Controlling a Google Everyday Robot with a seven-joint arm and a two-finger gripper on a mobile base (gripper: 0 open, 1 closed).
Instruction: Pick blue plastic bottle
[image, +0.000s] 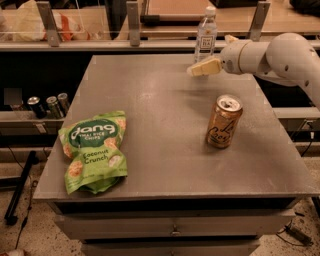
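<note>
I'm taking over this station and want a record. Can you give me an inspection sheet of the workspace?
Surface: grey metal table, drawers below.
Job's things: blue plastic bottle upright at the far edge, not held.
Clutter: gold can upright, right of centre; green chips bag lying front left.
Grippers: hand hovers just in front of the bottle, above the table.
Cables: dark cable on the floor, lower right.
Surroundings: dark cans on a shelf to the left.
</note>
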